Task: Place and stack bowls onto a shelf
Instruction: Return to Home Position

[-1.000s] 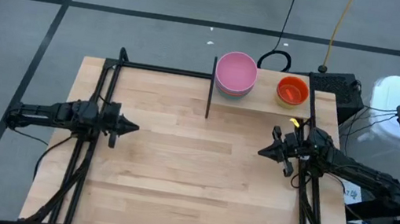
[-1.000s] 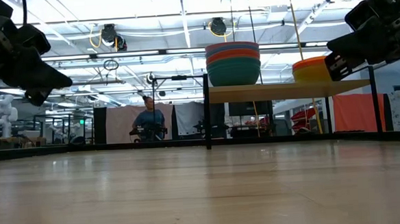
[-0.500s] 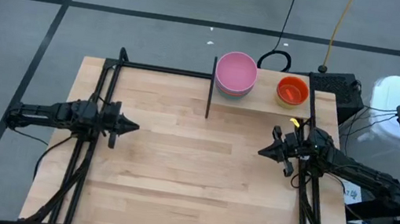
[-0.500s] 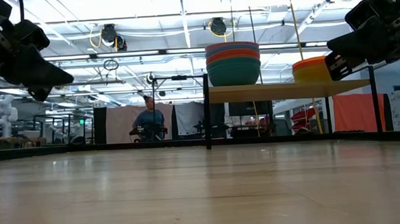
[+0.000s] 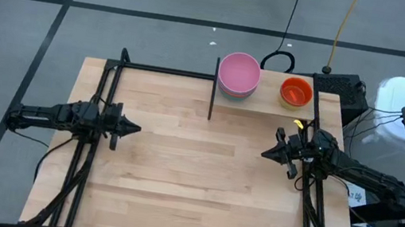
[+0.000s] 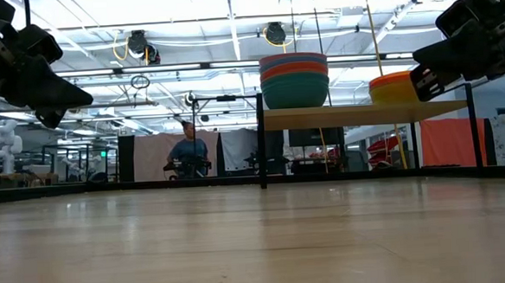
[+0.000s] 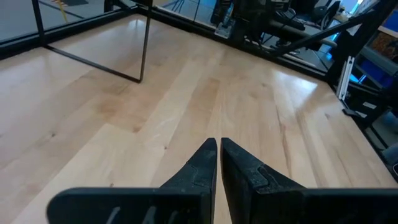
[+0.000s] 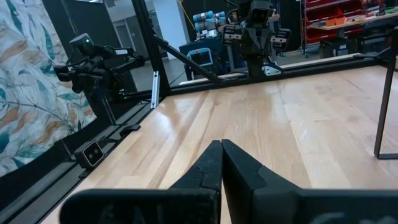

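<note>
The shelf (image 5: 269,101) stands at the table's far edge on black posts. On it sit two stacks of bowls: a tall one with a pink bowl (image 5: 239,73) on top and a teal bowl (image 6: 294,91) lowest, and a short one with an orange bowl (image 5: 296,90) on top over a yellow bowl (image 6: 392,89). My left gripper (image 5: 138,129) hovers shut over the table's left side. My right gripper (image 5: 264,152) hovers shut over the right side, near the shelf's front. Both hold nothing.
A wide stretch of bare wooden tabletop (image 5: 193,176) lies between the two arms. A shelf post (image 5: 213,91) stands just left of the pink stack. A person (image 6: 187,153) shows in the room far behind the table.
</note>
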